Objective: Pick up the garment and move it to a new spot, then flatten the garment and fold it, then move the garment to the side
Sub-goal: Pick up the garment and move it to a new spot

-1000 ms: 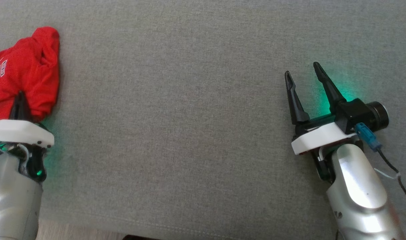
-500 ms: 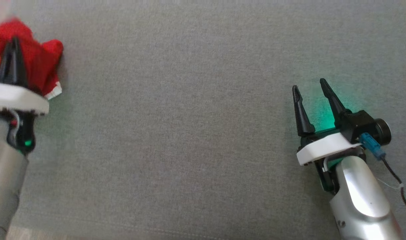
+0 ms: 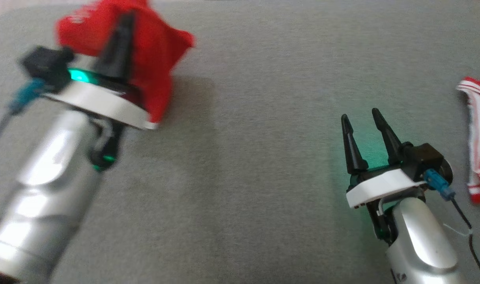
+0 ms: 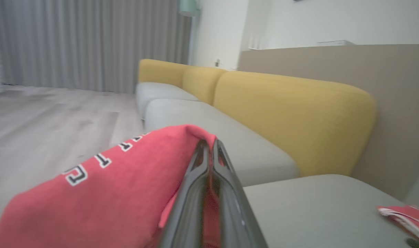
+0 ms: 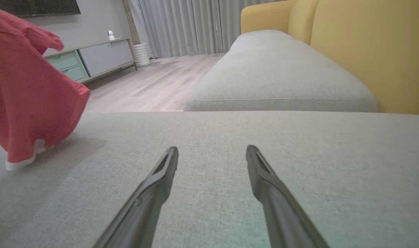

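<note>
Though blur smears it, the left pincer (image 3: 125, 23) at eleven o'clock pinches the hanging red garment (image 3: 161, 51), its lettering unreadable; the right pincer (image 3: 360, 118) gapes wide at three o'clock.

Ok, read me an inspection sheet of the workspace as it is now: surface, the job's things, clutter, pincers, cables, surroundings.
Surface: grey fabric cushion, flat, with a green glow by the right pincer.
Job's things: red garment with white lettering, bunched and hanging from the left pincer.
Clutter: red-and-white striped cloth lying at the cushion's right side.
Grippers: left pincer shut on the red garment; right pincer open, holding nothing, low over the cushion.
Cables: blue-plugged cable at the right wrist, apart from both cloths.
Surroundings: yellow backrest, wood floor, grey curtains.
</note>
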`<state>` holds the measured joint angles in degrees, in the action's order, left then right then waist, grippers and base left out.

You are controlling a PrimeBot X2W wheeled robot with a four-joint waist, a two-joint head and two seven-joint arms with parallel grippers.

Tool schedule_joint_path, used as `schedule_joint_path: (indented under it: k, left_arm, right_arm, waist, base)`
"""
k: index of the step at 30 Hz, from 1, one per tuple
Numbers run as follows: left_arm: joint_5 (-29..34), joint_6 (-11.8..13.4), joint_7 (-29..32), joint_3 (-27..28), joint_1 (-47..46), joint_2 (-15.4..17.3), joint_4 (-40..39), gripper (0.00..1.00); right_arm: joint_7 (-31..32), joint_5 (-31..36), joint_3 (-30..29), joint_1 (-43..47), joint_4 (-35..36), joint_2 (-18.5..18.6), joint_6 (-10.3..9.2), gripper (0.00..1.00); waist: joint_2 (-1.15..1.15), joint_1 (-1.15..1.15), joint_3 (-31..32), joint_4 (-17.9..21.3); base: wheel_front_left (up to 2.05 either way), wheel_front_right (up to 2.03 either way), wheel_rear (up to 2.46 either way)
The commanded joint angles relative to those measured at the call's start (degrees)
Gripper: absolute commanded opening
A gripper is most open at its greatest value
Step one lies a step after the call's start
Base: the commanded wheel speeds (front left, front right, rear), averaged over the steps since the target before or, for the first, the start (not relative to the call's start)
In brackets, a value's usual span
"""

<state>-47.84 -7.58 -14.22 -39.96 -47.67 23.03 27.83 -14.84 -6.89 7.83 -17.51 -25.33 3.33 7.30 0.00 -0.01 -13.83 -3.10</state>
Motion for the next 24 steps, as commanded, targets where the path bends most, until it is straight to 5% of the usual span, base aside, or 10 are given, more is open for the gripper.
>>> schedule_joint_path:
  k: [1,5,6,7,8,9,13,24]
  left_arm:
    - [-0.4,0.1,-0.6,0.1,-2.2,-1.2,-2.4,0.0]
    - [-0.3,0.1,-0.7,-2.6,0.2,-6.7,-1.5,0.0]
    - [-0.2,0.1,-0.7,-3.1,1.0,-7.9,-0.9,0.24]
    - [0.1,0.1,-0.7,-3.1,1.9,-8.9,-0.4,0.82]
    - [0.1,0.1,-0.7,-3.1,1.9,-8.9,-0.4,0.82]
    - [0.9,0.1,-0.7,-2.6,2.7,-9.8,0.0,1.0]
    - [4.8,0.2,-0.8,1.2,7.7,-12.4,1.8,1.0]
    - [20.3,3.3,-0.8,25.8,30.6,-16.0,-4.2,1.0]
  right_arm:
    - [-0.2,-0.7,1.5,0.5,1.7,-0.4,0.19,1.0]
    - [-0.2,-1.5,1.7,0.6,1.7,-0.4,0.19,1.0]
    - [-0.2,-1.7,1.9,0.7,1.7,-0.5,0.19,1.0]
    - [-0.2,-1.8,2.0,0.7,1.7,-0.5,0.19,1.0]
    - [-0.2,-1.8,2.0,0.7,1.7,-0.5,0.19,1.0]
    - [-0.2,-2.0,1.9,0.8,1.7,-0.5,0.19,1.0]
    - [-0.2,-2.3,1.5,1.3,1.7,-0.5,0.19,1.0]
    - [-0.2,-1.8,-2.2,5.1,1.2,-0.5,0.19,1.0]
  waist:
    - [0.0,0.01,1.4,3.4]
    - [0.0,0.01,1.6,6.0]
    - [0.0,0.01,1.6,6.5]
    - [0.0,0.01,1.7,6.9]
    - [0.0,0.01,1.7,6.9]
    - [0.0,0.01,1.7,7.1]
    - [0.0,0.01,2.6,7.3]
    - [0.0,0.01,7.9,3.7]
  base:
    - [0.0,0.0,0.0]
    - [0.0,0.0,0.0]
    - [0.0,0.0,0.0]
    - [0.0,0.0,0.0]
    - [0.0,0.0,0.0]
    - [0.0,0.0,0.0]
    - [0.0,0.0,0.0]
    - [0.0,0.0,0.0]
